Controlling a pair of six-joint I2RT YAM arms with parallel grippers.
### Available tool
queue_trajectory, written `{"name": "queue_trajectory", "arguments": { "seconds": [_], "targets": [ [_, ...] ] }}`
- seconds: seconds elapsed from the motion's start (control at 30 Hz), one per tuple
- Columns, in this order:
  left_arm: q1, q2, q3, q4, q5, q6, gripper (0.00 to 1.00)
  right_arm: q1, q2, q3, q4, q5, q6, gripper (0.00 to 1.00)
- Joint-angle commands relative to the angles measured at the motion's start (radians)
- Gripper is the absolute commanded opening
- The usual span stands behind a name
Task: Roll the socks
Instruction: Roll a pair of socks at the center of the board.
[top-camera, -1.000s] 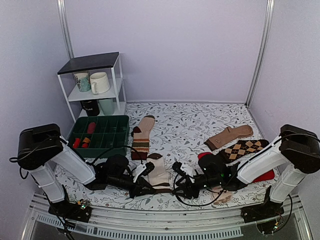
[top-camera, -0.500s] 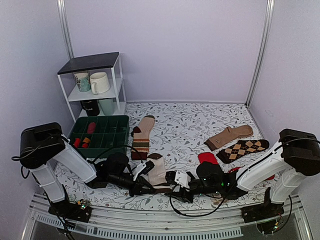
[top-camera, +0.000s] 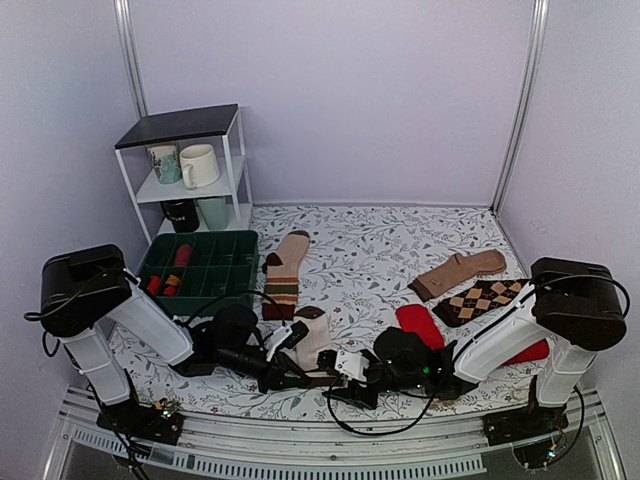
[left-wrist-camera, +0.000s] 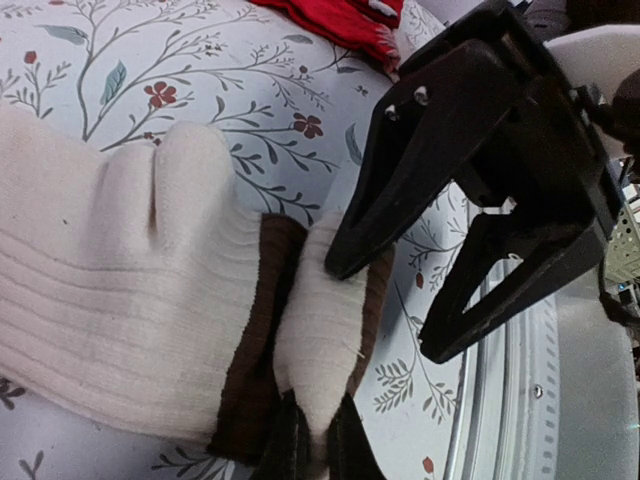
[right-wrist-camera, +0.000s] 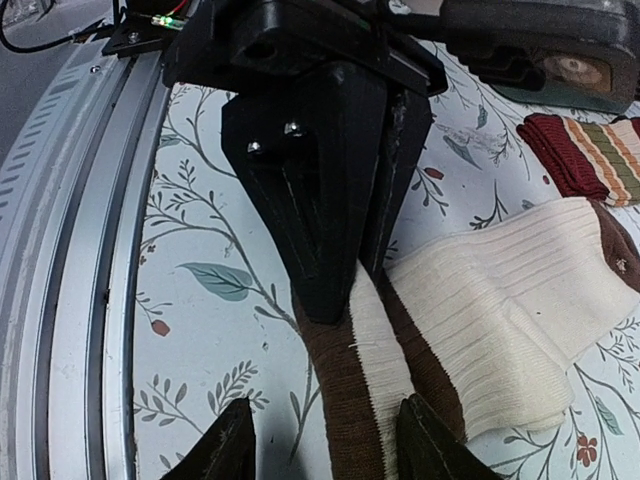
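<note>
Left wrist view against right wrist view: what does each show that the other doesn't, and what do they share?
Only the left wrist view shows the red sock, at its top edge. Only the right wrist view shows the striped sock, at its upper right. Both show the cream sock with its brown cuff pinched in the shut left gripper, and the open right gripper facing it.

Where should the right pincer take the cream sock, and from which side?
I'd take the brown-banded cuff end just beside the left pincer, which is shut on it. Come from the right, opposite that pincer: the narrow strip lies between the right pincer's open fingers.
</note>
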Motion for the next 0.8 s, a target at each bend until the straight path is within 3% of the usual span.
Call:
{"name": "queue_trajectory", "arguments": {
  "seconds": [0.0,0.23,0.43,0.5,0.57,0.77],
  "targets": [
    [0.003,0.052,-0.038,-0.181,-0.008,-0.003,0.00,0.004,0.048,0.021,-0.038,-0.025,0.034,0.45],
    [0.008,0.058,-0.035,-0.178,0.000,0.001,0.00,0.004,0.094,0.043,-0.115,-0.019,0.081,0.34],
    [0.009,0.043,-0.036,-0.177,-0.005,0.013,0.01,0.002,0.144,0.099,-0.263,-0.006,0.116,0.14],
    [0.009,0.020,-0.042,-0.178,-0.036,0.013,0.12,0.001,0.149,0.111,-0.315,-0.003,0.135,0.06],
    [0.009,-0.018,-0.051,-0.178,-0.088,0.015,0.14,-0.006,0.149,0.118,-0.371,-0.014,0.157,0.02],
    [0.005,-0.233,-0.132,-0.116,-0.235,0.078,0.30,-0.054,0.117,0.154,-0.557,-0.152,0.232,0.01]
  ]
}}
